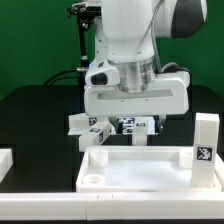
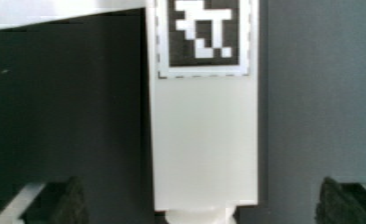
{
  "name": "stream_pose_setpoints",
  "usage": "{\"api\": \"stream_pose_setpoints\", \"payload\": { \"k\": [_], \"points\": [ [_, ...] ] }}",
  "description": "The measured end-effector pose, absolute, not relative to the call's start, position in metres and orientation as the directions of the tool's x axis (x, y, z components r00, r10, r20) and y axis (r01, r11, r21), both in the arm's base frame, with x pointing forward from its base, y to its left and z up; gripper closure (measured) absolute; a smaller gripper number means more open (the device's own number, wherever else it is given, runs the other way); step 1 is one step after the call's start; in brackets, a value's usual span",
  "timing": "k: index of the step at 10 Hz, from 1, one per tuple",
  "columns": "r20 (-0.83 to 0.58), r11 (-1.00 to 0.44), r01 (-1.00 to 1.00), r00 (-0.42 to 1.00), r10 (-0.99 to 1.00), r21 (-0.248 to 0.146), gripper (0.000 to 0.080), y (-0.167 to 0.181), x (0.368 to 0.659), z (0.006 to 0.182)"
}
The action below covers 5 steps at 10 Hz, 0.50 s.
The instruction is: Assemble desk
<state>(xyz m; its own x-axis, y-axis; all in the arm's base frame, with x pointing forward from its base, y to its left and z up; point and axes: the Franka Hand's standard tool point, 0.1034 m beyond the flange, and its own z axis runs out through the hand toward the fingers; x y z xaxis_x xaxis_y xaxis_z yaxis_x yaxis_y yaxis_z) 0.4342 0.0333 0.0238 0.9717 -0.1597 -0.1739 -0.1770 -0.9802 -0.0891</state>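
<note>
The desk's white rimmed panel (image 1: 140, 168) lies flat at the front, with a round socket (image 1: 92, 180) showing at its near corner. One tagged leg (image 1: 205, 140) stands upright at the panel's other near corner on the exterior view's right. Other tagged legs (image 1: 88, 124) lie on the black table behind the panel. My gripper (image 1: 137, 126) hangs low over them. In the wrist view a white leg (image 2: 212, 120) with a tag (image 2: 206, 35) and a round peg (image 2: 198, 212) lies between my dark fingers (image 2: 48, 202). My gripper (image 2: 198, 205) is open and the fingers stand clear of the leg on both sides.
A white block edge (image 1: 6, 160) sits at the exterior view's left. A black stand and cables (image 1: 82, 50) rise behind the arm against the green backdrop. The table top is black.
</note>
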Motion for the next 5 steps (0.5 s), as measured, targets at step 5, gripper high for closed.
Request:
{"api": "stream_pose_setpoints", "payload": {
  "k": [5],
  "points": [
    [-0.193,-0.976,-0.207,0.962,-0.192,-0.063,0.0151,0.052,0.408,0.008]
  ]
}}
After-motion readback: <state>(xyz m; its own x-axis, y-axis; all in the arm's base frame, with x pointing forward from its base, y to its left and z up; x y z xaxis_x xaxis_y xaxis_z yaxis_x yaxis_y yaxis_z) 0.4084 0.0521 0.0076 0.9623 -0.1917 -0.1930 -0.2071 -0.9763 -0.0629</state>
